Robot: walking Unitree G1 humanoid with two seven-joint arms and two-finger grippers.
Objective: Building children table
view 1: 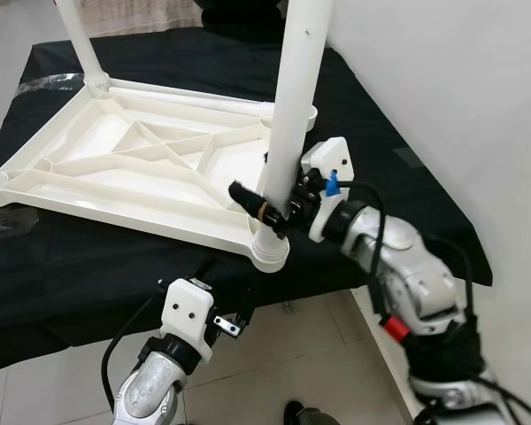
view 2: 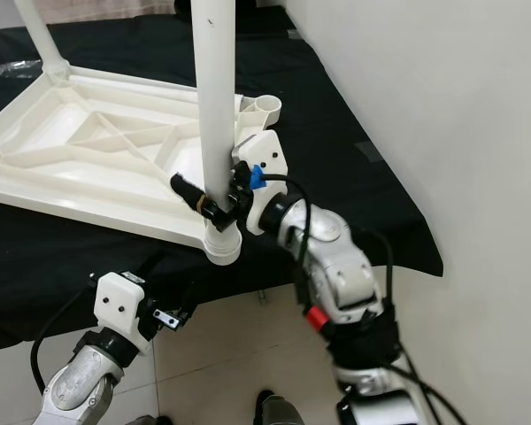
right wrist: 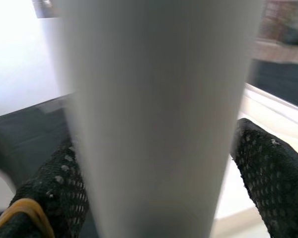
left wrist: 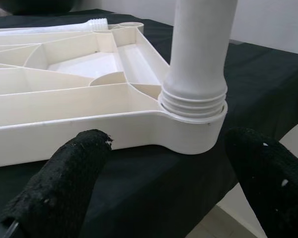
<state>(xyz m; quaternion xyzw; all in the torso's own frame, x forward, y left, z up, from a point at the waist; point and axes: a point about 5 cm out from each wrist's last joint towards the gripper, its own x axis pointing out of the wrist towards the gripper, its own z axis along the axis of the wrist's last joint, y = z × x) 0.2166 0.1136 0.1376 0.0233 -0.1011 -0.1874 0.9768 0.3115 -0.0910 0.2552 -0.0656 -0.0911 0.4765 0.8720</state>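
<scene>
While the leg stands in its socket, these are the points that matter:

Step in hand: seating the white leg (view 1: 294, 106) in the near corner socket (view 1: 270, 250) of the upturned tabletop (view 1: 124, 164). I judge it is being screwed home, since the left wrist view shows thread rings (left wrist: 193, 101) above the socket rim.

How to do it well: keep the leg plumb over the socket while turning. It looks slightly tilted toward the upper right of the left eye view, and a skewed start could cross the threads. Turn in short strokes, regripping low on the tube.

Right gripper (view 1: 267, 209): open around the leg just above the socket, one finger (right wrist: 268, 163) on each side of the tube. It sits centre of the left eye view, forearm reaching in from the lower right, wrist bent toward the tabletop.

Left gripper (left wrist: 179, 183): fingers spread wide and holding nothing, low at the bottom left of the left eye view, at the edge of the black cloth (view 1: 398, 159), aimed level at the socket.

Tabletop: upside down on the black cloth, upper left to centre of frame; another leg (view 1: 78, 40) stands at its far corner.
</scene>
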